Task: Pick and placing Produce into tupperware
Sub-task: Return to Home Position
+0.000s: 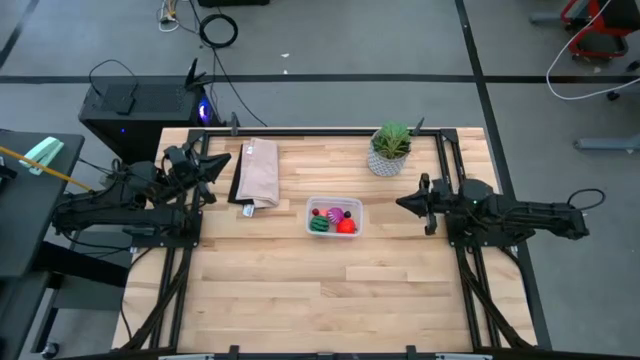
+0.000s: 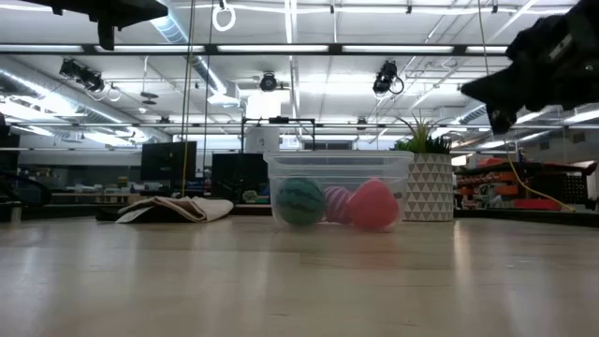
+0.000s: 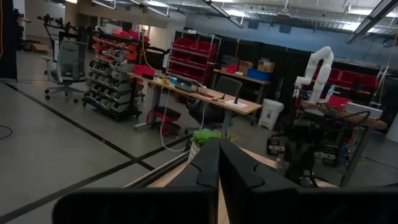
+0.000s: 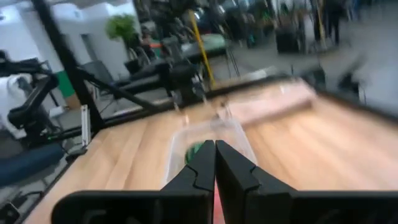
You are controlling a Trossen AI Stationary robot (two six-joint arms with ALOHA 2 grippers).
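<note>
**Tupperware** (image 1: 336, 203): it stands upright with its open side up, near the middle of the table (image 1: 300, 290). Its long axis runs across the table, from the left arm's side to the right arm's side.

**Contents:**
- The green striped ball (image 1: 320, 225) lies at the end nearer the left arm.
- The red lumpy piece (image 1: 346, 226) lies just beside it, toward the right arm.
- The purple-pink ball (image 1: 335, 213) sits between and behind those two.
- Smaller bits lie among them and are too small to tell apart.

**Right gripper** (image 1: 402, 203): it hangs above the table off the tupperware's right-arm end, apart from it, with its tips pointing toward the tub. The fingers are pressed together with nothing between them.

**Left gripper** (image 1: 222, 163): it is well apart from the tupperware on the opposite side and raised off the table. The fingers are closed together and empty.

**Other items:**
- A tan bag (image 1: 257, 175) lies flat between the left gripper and the tupperware, touching neither.
- A potted plant (image 1: 388, 152) stands behind the tupperware's right-arm end, near it but apart.
</note>
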